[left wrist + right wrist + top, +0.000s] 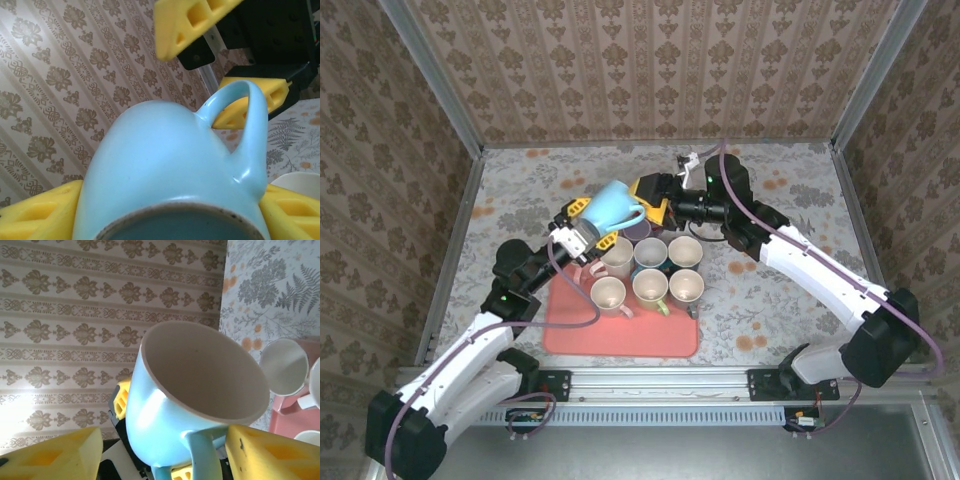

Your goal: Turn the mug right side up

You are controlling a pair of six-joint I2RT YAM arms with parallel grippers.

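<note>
The glossy light-blue ceramic mug (pixel 613 203) hangs in the air above the far edge of the salmon-pink plastic tray (pixel 620 340), between the two arms and clear of the floral-patterned worktop (pixel 770 290). It is tipped roughly onto its side: its unglazed foot ring points towards the left arm and its open mouth towards the right arm. The left pincer (pixel 588 226) grips the mug low on its body. In the left wrist view its yellow foam fingers (pixel 35 215) press against either flank of the blue wall (pixel 165 165), just ahead of the foot ring. The right pincer (pixel 652 202) sits at the mug's handle with its jaws apart. In the right wrist view the curved blue handle (pixel 202 455) drops between the yellow fingers (pixel 270 455), very close to one and well apart from the other, so the jaws are not clamped on it. The mug's pale interior (pixel 200 365) faces that camera. Several cream-coloured mugs (pixel 650 287) stand mouth-up in a tight cluster on the tray below.
</note>
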